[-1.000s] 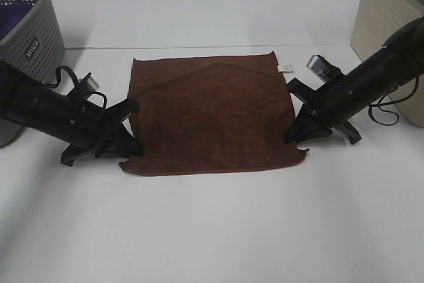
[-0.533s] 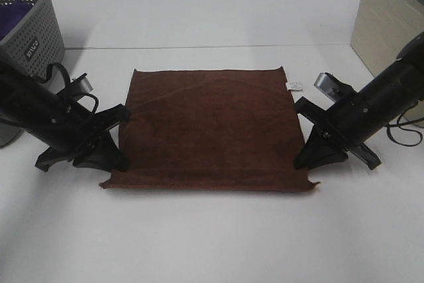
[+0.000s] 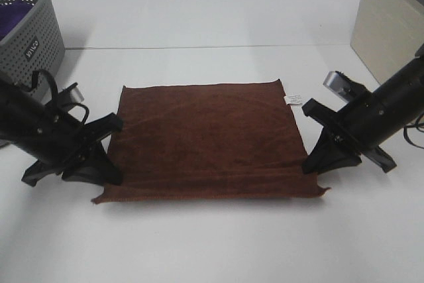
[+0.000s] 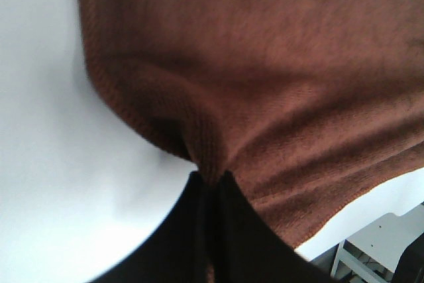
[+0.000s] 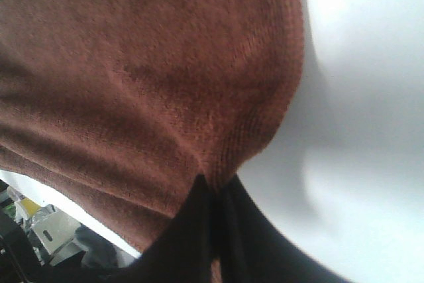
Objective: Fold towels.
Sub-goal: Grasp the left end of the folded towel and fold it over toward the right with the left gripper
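Note:
The dark reddish-brown towel (image 3: 209,138) lies spread flat in the middle of the white table, with a small white tag (image 3: 292,100) at its right edge. My left gripper (image 3: 111,175) is shut on the towel's left edge near the front corner. My right gripper (image 3: 311,169) is shut on the right edge near the front corner. In the left wrist view the fingers (image 4: 213,217) pinch a bunched fold of the towel (image 4: 265,64). In the right wrist view the fingers (image 5: 213,220) pinch the towel's hem (image 5: 132,64) in the same way.
A grey perforated basket (image 3: 26,28) with purple cloth inside stands at the back left. A beige box (image 3: 387,24) stands at the back right. The white table (image 3: 218,243) extends in front of the towel.
Both grippers have pulled the towel toward the table's front and apart. The back part has slid forward too and the towel now lies wider and smoother.

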### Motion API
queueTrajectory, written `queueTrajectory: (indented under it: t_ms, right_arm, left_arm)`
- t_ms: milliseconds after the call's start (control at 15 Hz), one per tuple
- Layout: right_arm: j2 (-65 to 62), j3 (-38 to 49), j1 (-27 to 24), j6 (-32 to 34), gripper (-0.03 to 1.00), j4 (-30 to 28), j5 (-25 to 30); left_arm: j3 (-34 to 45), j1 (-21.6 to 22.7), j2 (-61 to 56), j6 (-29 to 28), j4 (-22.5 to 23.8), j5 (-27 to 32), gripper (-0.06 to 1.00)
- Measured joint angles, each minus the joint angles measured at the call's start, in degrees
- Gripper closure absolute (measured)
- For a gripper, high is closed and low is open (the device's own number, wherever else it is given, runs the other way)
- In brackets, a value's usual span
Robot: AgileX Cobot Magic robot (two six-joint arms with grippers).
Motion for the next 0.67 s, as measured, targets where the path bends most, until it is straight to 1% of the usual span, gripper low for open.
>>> queueTrajectory:
  t_ms: [133, 267, 333, 400, 467, 600, 667]
  right_arm:
    - [-0.3, -5.9, 0.0, 0.2, 0.97, -0.9, 0.3]
    - [1.1, -12.7, 0.0, 1.5, 0.97, -1.8, 1.6]
    - [1.8, -14.7, 0.0, 1.8, 0.97, -2.1, 2.1]
    - [3.4, -18.4, 0.0, 2.8, 0.97, -2.5, 3.3]
    - [7.0, -25.0, 0.0, 4.0, 0.97, -2.9, 5.1]
    - [11.9, -32.7, 0.0, 4.9, 0.97, -3.2, 6.9]
    - [14.2, -36.6, 0.0, 5.4, 0.97, -3.4, 7.5]
  left_arm:
    - [-5.7, 0.0, -0.3, -1.9, 0.9, 0.6, 0.94]
    - [-12.4, 0.1, -0.3, -5.9, 3.1, 0.7, 0.94]
    - [-13.8, 0.2, -0.3, -6.8, 3.7, 0.6, 0.94]
    - [-16.2, 0.3, 0.2, -8.5, 5.5, 0.5, 0.94]
    - [-20.5, 0.3, 2.1, -10.3, 8.4, 0.8, 0.94]
    - [-26.3, 0.3, 6.1, -11.6, 10.9, 1.7, 0.94]
    - [-27.8, 0.3, 7.2, -12.0, 11.3, 1.7, 0.94]
